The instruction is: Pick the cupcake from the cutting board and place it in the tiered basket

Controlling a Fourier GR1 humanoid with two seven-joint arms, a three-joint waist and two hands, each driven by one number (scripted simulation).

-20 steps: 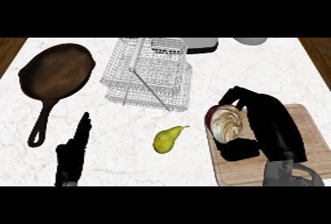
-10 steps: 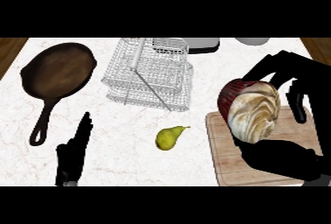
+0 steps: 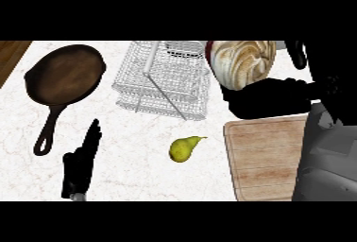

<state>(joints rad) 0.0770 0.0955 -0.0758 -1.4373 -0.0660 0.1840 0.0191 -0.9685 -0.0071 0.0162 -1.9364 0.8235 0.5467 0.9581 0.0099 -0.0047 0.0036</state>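
The cupcake [image 3: 242, 62], with swirled cream frosting and a dark red wrapper, is held up in the air at the upper right by my right hand [image 3: 275, 97], whose fingers and thumb curl round it. It hangs just right of the white wire tiered basket [image 3: 164, 78], overlapping the basket's right edge in the head view. The wooden cutting board [image 3: 268, 158] lies bare at the lower right, partly under my grey right forearm. My left hand [image 3: 82, 160] rests open at the lower left, fingers straight and pointing up.
A dark cast-iron skillet [image 3: 64, 80] lies at the upper left, its handle pointing toward my left hand. A yellow-green pear [image 3: 182, 148] sits on the marble counter between the basket and the board. A strip of wood shows at the far left corner.
My right hand has lifted the cupcake off the cutting board and carried it up and left toward the basket. The board now lies bare. My left hand has stayed put.
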